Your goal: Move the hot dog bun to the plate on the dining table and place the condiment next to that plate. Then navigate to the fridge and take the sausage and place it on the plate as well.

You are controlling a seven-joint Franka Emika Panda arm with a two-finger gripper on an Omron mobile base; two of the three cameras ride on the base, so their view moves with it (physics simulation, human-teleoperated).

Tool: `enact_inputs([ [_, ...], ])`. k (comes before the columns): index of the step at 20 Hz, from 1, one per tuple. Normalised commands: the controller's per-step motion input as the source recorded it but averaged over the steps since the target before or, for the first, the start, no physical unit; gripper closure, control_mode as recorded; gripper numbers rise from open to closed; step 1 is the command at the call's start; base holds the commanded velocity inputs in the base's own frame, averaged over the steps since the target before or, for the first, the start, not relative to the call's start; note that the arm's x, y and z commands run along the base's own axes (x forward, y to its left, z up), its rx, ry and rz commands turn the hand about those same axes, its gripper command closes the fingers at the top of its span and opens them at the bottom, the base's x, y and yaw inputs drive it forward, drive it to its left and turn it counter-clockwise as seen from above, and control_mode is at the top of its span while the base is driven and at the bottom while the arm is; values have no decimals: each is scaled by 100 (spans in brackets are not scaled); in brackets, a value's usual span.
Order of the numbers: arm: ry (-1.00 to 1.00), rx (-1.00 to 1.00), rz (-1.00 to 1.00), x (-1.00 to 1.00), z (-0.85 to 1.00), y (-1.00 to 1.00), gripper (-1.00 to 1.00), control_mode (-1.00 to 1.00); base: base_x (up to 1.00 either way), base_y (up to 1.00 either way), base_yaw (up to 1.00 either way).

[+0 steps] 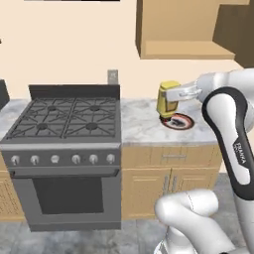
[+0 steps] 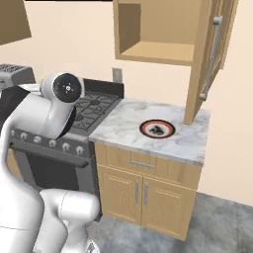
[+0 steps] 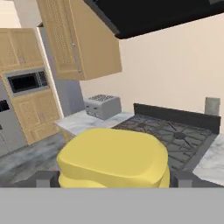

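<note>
Holding a yellow bottle [image 1: 167,99] in the right-centre of the left base view, the gripper [image 1: 174,94] reaches in from the right, and its jaws stand wide, clamped on the bottle's sides. I take this bottle for the condiment; it is held in front of a round plate [image 1: 187,122] on the marble counter [image 1: 141,124], not over it.

By its look the bottle is light, squat and smooth plastic, probably a little soft, so a hard squeeze could dent it and a weak one could let it slip. The wide grip across its middle looks the sensible hold, and keeping it upright should stop it swinging.

The left base view gives the bottle, the gripper and the stove [image 1: 67,119] at centre left. The right base view gives the plate [image 2: 157,129] with a dark scrap on it, at the middle of the frame, and an open wall cabinet [image 2: 158,34] at the top, while the arm's white joint fills its left side. The hand view gives the bottle's yellow top [image 3: 113,159] low in the frame between the dark finger tips [image 3: 183,178], with a toaster [image 3: 103,106] and a microwave [image 3: 26,82] beyond, at centre and upper left. I cannot make out a bun.
</note>
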Motion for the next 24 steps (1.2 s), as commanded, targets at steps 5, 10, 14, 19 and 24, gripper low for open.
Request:
enact_inputs([
  [5,0,0,0,0,0,0,100,100,-95,78,57],
  [10,0,0,0,0,0,0,100,100,-91,70,62],
  [14,0,0,0,0,0,0,100,100,-100,52,53],
  [19,0,0,0,0,0,0,100,100,-100,37,46],
  [24,0,0,0,0,0,0,100,100,-100,43,47],
])
